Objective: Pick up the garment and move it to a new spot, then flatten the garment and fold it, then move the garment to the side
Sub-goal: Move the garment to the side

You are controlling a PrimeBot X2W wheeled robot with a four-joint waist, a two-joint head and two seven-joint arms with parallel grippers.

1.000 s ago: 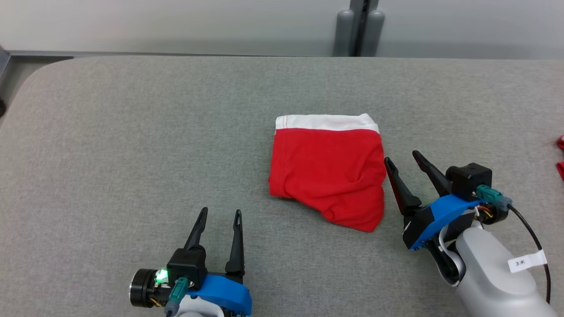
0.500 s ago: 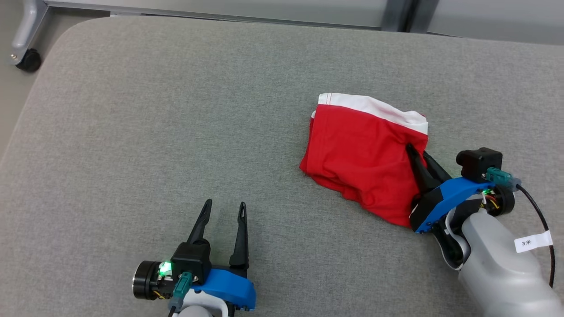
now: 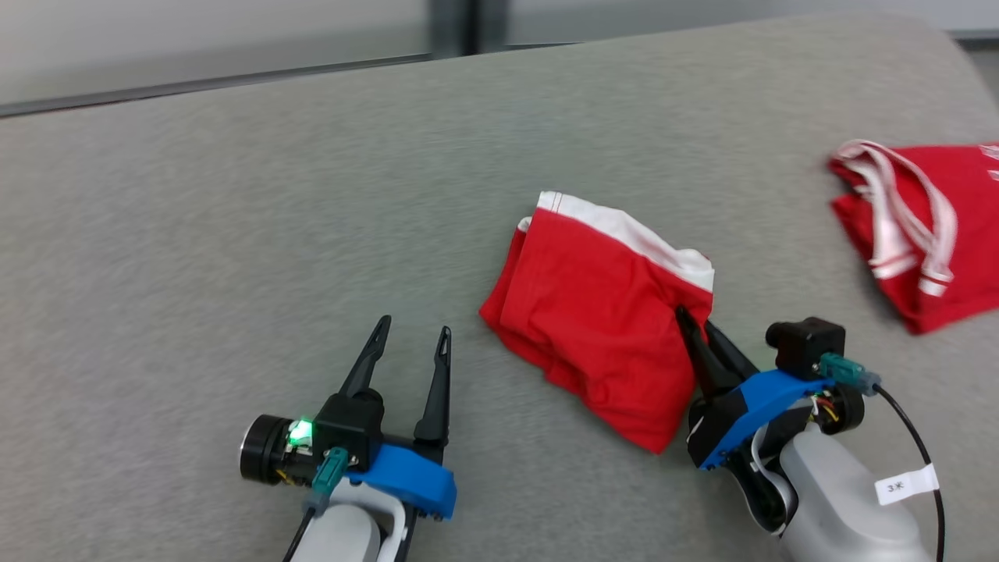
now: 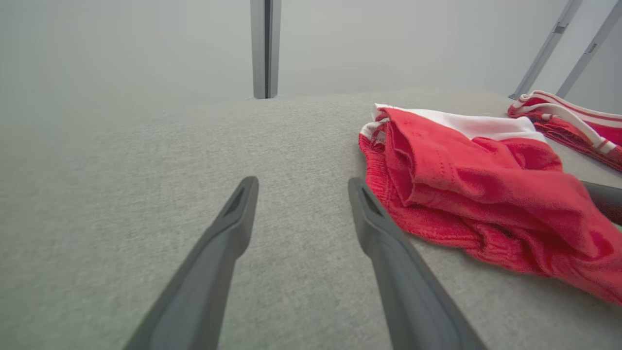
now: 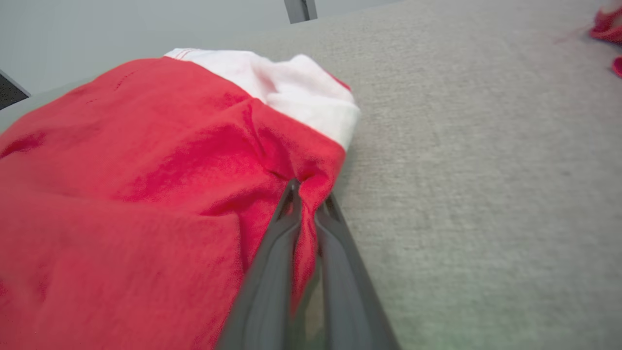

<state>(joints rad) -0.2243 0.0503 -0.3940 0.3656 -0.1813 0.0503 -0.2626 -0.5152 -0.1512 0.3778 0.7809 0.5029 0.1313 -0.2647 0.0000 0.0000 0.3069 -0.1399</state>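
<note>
The garment (image 3: 601,312) is a folded pair of red shorts with a white waistband, lying on the grey table (image 3: 234,234) near the middle of the head view. My right gripper (image 3: 693,318) is shut on the garment's right edge, just below the waistband. The right wrist view shows red cloth (image 5: 146,194) pinched between the two dark fingers (image 5: 272,262). My left gripper (image 3: 414,334) stands open at the lower left, a little way left of the garment, with nothing in it. In the left wrist view the garment (image 4: 476,194) lies just right of the open fingers (image 4: 214,253).
A second red garment with white stripes (image 3: 921,226) lies at the table's far right. The table's back edge and a dark post (image 3: 456,23) run along the top of the head view. Bare grey table stretches to the left.
My right gripper has closed on the garment's right edge and the cloth has bunched there. The head camera has swung, bringing the second red garment into view. The left gripper has stayed open.
</note>
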